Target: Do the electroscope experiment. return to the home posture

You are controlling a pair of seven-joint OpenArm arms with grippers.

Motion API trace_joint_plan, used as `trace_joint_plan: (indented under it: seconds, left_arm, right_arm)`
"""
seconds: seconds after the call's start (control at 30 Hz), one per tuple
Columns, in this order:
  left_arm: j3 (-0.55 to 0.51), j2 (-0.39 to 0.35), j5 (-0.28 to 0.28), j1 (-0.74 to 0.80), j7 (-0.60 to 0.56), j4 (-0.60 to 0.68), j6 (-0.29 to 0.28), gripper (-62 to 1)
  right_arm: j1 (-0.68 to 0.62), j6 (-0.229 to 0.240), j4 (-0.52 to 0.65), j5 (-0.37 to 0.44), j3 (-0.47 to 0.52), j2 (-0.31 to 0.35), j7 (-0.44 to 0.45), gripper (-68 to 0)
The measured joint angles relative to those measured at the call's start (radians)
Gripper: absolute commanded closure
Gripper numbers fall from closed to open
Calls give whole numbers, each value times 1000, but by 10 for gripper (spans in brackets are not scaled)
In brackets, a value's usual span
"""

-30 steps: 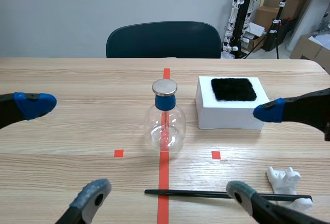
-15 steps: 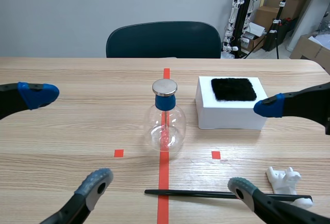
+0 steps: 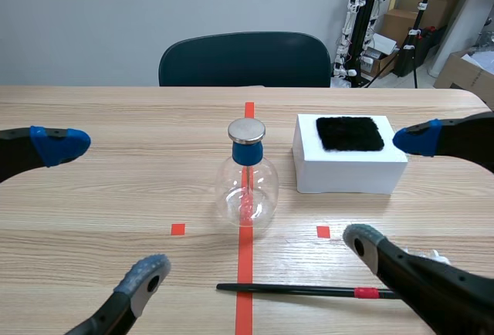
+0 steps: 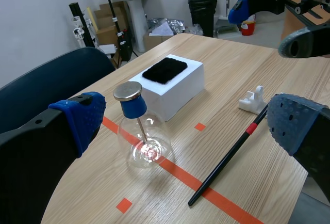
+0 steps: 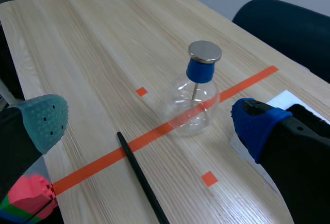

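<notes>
Evidently the experiment proper was finished, and the return to home posture was judged the step in hand. The left hand (image 3: 103,210) and right hand (image 3: 390,190) both stood wide open, holding nothing. The electroscope (image 3: 246,184) stood upright on the table (image 3: 154,119) on the centre tape line. The rod (image 3: 305,291) lay flat nearer the robot, apart from it. The next move called for retracting both arms without brushing either item.

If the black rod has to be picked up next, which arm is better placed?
Right, probably. The black rod lies with its red-banded end by the right gripper, open and empty; the left gripper, also open, sits beyond the rod's other end.
</notes>
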Motion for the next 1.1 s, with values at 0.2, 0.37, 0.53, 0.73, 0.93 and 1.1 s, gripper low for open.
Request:
trace_joint_plan:
  seconds: [0.2,0.37,0.53,0.73,0.93,1.1]
  left_arm:
    - [0,0,0,0,0,0,0,-623]
    - [0,0,0,0,0,0,0,-623]
    - [0,0,0,0,0,0,0,-623]
    - [0,0,0,0,0,0,0,-623]
    - [0,0,0,0,0,0,0,-623]
    - [0,0,0,0,0,0,0,-623]
  right_arm:
    - [0,1,0,0,0,0,-49,-679]
    - [0,1,-1,0,0,0,-100,-679]
    - [0,1,-1,0,0,0,-99,-679]
    - [0,1,-1,0,0,0,-99,-679]
    - [0,1,-1,0,0,0,-99,-679]
    - [0,1,-1,0,0,0,-99,-679]
